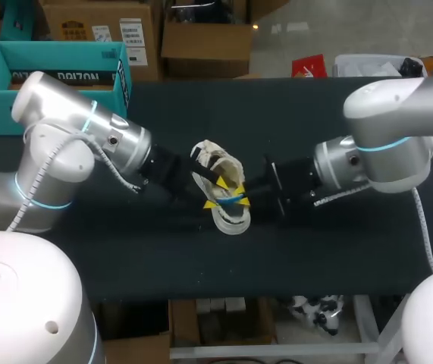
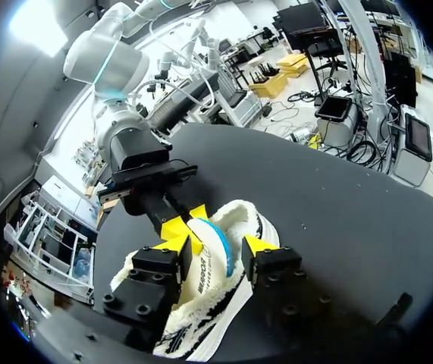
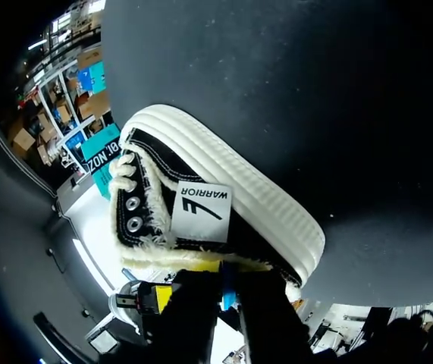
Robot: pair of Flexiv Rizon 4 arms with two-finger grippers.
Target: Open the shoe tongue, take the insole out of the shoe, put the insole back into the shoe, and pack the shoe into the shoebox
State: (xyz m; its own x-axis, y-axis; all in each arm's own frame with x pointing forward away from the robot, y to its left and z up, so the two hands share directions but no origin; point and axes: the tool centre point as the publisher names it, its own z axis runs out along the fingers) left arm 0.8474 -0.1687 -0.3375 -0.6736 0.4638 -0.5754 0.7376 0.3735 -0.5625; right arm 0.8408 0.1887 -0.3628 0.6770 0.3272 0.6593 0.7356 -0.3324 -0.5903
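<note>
one shoe [image 1: 231, 171], one insole [image 2: 208, 258], one shoebox [image 1: 57, 80]

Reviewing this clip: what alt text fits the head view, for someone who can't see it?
A fleece-lined shoe lies mid-table with both arms at it; the right pincer holds a blue-edged insole at its opening, the left pincer beside it. A teal shoebox sits far left.

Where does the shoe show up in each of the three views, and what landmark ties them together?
Head view: the shoe lies mid-table, between the two arms.
Left wrist view: it sits between the fingers of the left gripper.
Right wrist view: it stands on its sole just ahead of the right gripper.
Shared landmark: the blue-edged insole sticking out of the shoe's opening.
</note>
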